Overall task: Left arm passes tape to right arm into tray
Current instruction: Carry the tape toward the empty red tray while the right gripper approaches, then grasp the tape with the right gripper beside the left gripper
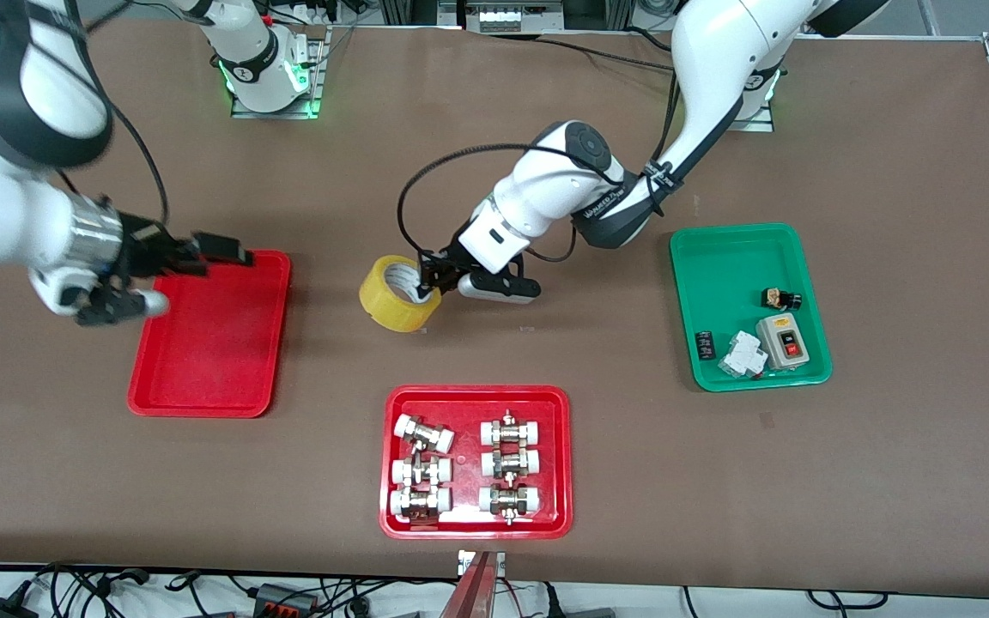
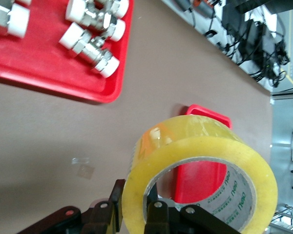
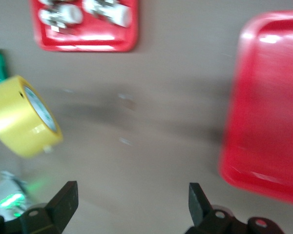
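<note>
The yellow tape roll [image 1: 393, 294] hangs above the table's middle, between the plain red tray [image 1: 211, 343] and the green tray. My left gripper [image 1: 427, 276] is shut on its wall, one finger inside the core and one outside; the left wrist view shows the roll [image 2: 195, 165] clamped in the jaws, with the plain tray [image 2: 205, 175] seen through its core. My right gripper [image 1: 175, 279] is open and empty over the plain tray's edge at the right arm's end. The right wrist view shows its fingers [image 3: 63, 200] spread wide, the roll [image 3: 19, 117] off to one side and the tray [image 3: 268, 112].
A red tray with white-capped metal fittings [image 1: 476, 461] lies nearer the front camera, at the table's middle. A green tray [image 1: 748, 305] with small electrical parts lies toward the left arm's end. A black cable loops from the left arm's wrist.
</note>
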`<state>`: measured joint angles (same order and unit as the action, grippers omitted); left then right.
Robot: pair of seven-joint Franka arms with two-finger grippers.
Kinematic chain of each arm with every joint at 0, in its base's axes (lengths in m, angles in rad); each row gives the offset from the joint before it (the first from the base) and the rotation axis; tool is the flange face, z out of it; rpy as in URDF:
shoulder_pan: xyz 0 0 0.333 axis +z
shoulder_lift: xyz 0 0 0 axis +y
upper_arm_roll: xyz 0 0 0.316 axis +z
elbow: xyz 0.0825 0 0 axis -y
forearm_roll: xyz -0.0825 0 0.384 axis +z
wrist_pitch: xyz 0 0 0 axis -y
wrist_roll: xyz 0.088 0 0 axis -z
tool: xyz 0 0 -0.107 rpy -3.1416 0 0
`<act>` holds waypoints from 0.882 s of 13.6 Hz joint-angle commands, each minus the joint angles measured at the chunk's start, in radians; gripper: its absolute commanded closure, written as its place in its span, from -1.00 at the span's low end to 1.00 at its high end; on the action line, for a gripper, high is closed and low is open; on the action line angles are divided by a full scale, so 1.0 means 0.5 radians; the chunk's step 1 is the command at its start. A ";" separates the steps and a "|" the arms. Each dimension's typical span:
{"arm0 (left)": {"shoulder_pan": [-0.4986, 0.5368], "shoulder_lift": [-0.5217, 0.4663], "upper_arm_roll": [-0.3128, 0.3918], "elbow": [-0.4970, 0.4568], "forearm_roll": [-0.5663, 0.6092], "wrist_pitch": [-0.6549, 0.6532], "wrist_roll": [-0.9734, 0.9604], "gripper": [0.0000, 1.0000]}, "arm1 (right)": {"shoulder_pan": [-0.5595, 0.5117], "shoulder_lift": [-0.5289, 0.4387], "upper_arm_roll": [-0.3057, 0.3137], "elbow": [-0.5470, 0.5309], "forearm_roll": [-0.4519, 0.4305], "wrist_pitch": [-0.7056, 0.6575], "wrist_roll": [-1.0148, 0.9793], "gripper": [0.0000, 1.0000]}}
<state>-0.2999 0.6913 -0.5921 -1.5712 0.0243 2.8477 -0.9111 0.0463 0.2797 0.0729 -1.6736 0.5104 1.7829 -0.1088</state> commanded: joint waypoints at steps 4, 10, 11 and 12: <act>-0.014 0.111 0.030 0.133 0.399 -0.013 0.037 1.00 | 0.290 0.119 0.008 0.055 0.369 0.373 -0.043 -1.00; -0.017 0.115 0.052 0.142 0.445 -0.013 0.040 1.00 | 0.472 0.290 0.008 0.092 0.418 0.698 -0.101 -1.00; -0.017 0.112 0.052 0.157 0.448 -0.013 0.040 1.00 | 0.487 0.300 0.008 0.092 0.418 0.729 -0.111 -1.00; -0.035 0.121 0.052 0.175 0.479 -0.013 0.040 1.00 | 0.493 0.309 0.008 0.095 0.418 0.735 -0.111 -1.00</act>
<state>-0.2995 0.7406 -0.5685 -1.5307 0.2340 2.8438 -0.8987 0.2792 0.4169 0.0827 -1.6483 0.6971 2.1361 -0.1366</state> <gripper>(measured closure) 0.780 0.000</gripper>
